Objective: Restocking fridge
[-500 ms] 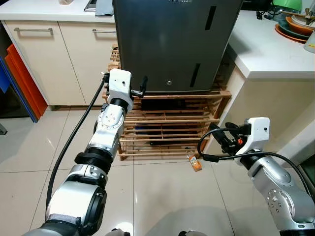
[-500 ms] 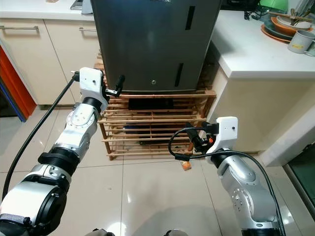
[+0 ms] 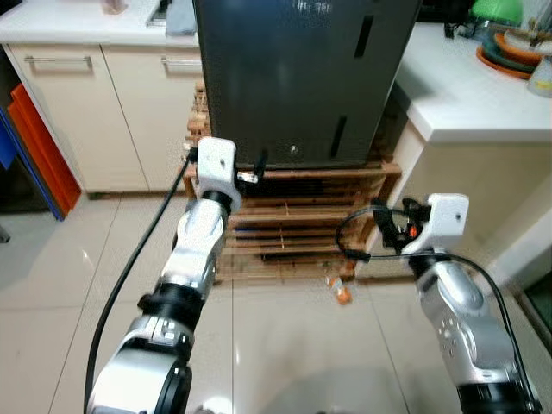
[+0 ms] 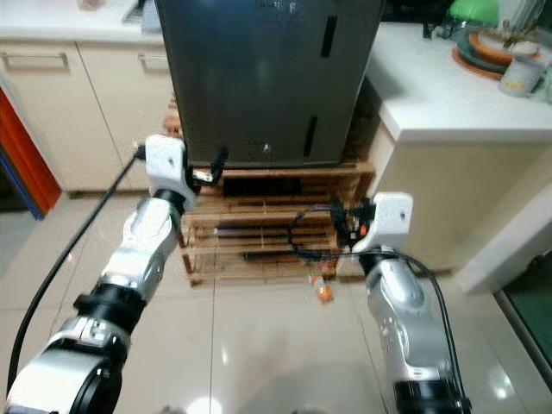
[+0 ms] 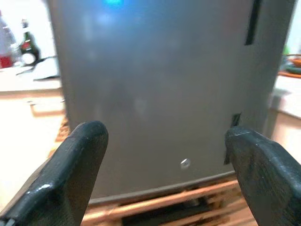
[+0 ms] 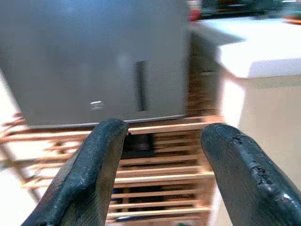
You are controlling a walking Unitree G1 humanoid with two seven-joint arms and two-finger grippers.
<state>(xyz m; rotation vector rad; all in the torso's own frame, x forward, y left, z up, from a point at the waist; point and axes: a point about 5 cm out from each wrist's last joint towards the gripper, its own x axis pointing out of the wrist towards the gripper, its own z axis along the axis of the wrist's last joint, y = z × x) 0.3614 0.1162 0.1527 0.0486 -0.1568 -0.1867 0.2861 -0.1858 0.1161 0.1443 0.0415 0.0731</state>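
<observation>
A cream cabinet (image 3: 95, 112) is seen at the far left, and beside it the left gripper (image 3: 259, 168) is raised with its jaws spread wide, just in front of the lower edge of the closed dark grey fridge (image 3: 297, 78), whose door is framed between the two fingers (image 5: 70, 174) in the left wrist view. The fridge is set on a slatted wooden rack (image 3: 293, 224), in front of which a small orange object (image 3: 342, 293) is seen lying on the tiled floor (image 3: 52, 276). To the right, below the white counter (image 3: 470, 95), the right gripper (image 3: 384, 231) is held lower, level with the rack, its jaws likewise parted and empty, the fridge's lower front and the rack being seen between them.
</observation>
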